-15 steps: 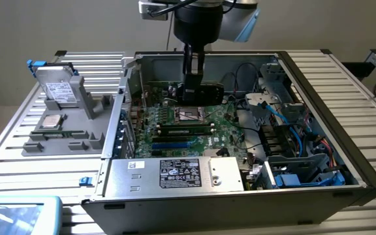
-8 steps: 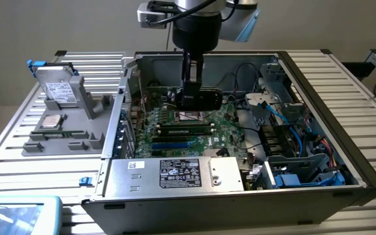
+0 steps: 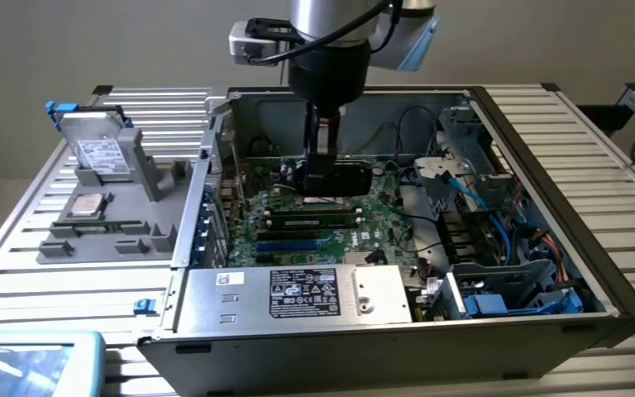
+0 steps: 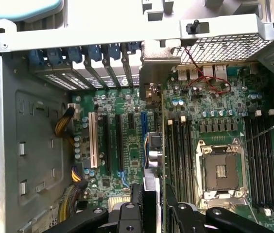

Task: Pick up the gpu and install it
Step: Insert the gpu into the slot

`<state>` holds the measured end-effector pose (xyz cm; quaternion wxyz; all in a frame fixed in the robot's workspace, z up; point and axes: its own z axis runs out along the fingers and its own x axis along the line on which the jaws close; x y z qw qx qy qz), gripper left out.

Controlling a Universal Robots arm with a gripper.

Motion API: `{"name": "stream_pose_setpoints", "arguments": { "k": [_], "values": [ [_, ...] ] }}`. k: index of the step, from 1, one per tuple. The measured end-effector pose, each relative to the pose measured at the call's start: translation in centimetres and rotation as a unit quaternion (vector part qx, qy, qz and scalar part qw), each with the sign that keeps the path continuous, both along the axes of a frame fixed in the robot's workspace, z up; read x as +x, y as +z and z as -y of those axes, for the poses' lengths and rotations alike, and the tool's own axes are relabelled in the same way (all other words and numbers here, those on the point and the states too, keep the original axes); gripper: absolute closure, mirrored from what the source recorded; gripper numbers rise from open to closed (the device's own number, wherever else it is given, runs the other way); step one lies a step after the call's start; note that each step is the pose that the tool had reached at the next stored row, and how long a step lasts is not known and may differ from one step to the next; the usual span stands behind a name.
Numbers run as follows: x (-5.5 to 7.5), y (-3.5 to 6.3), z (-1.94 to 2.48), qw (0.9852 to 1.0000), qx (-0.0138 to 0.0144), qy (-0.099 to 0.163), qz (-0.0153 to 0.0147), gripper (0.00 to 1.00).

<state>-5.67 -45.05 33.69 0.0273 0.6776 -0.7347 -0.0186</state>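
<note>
2 things lie nearest in the exterior view: a teal-rimmed touchscreen pendant at the lower left corner of the frame, and the open computer case [image 3: 350,364], which rests on a slatted metal table [image 3: 64,281]. Just inside the case's near wall sits the silver power supply [image 3: 295,294], label up. Beyond it lies the green motherboard [image 3: 295,240], with 2 dark memory sticks [image 3: 308,217] in their slots near the frame's centre.

Right above those sticks hangs the gripper [image 3: 323,188], reaching straight down from the arm at the top centre of the frame. Its fingers [image 4: 127,216] are clamped on the gpu [image 3: 353,178], which stands on edge with its black cooler turned toward the exterior camera. In the wrist view the gpu [image 4: 156,150] runs edge-on from between the 2 black fingers toward the row of rear bracket openings [image 4: 93,65]. It has the long expansion slots [image 4: 109,141] on one side and the open CPU socket [image 4: 222,170] on the other. Whether the card's lower edge touches a slot cannot be told.

Farther off, at the middle left of the exterior frame, a grey fixture [image 3: 119,244] holds a processor chip [image 3: 88,205]. Behind it, at the upper left, a silver hard drive [image 3: 102,153] with a white label stands tilted.
</note>
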Motion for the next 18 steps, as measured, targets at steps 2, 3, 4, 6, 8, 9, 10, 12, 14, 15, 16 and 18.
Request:
{"name": "stream_pose_setpoints", "arguments": {
  "k": [2, 3, 4, 6, 8, 9, 10, 12, 14, 15, 16, 18],
  "values": [
    [-0.1, -0.31, 0.20, 1.0000, 0.0031, 0.000, 0.0000, 0.72],
    [-0.1, -0.45, 0.33, 1.0000, 0.0047, 0.000, 0.0000, 0.72],
    [-0.2, -0.59, 0.45, 1.0000, 0.0061, 0.000, 0.0000, 0.72],
    [-0.4, -0.92, 0.62, 1.0000, 0.0086, 0.000, 0.0000, 0.72],
    [-0.5, -1.21, 0.86, 0.9999, 0.0112, 0.002, -0.0001, 0.72],
    [-0.5, -1.36, 0.97, 0.9999, 0.0126, 0.002, -0.0001, 0.72],
    [-0.6, -1.52, 1.07, 0.9999, 0.0141, 0.002, 0.0000, 0.72],
    [-0.6, -1.83, 1.14, 0.9999, 0.0151, 0.003, 0.0000, 0.72],
    [-0.6, -2.10, 1.16, 0.9999, 0.0155, 0.004, -0.0001, 0.72],
    [-0.6, -2.22, 1.17, 0.9999, 0.0154, 0.004, -0.0001, 0.72],
    [-0.6, -2.31, 1.17, 0.9999, 0.0155, 0.004, -0.0002, 0.72],
    [-0.6, -2.45, 1.16, 0.9999, 0.0155, 0.006, -0.0012, 0.72]
  ]
}}
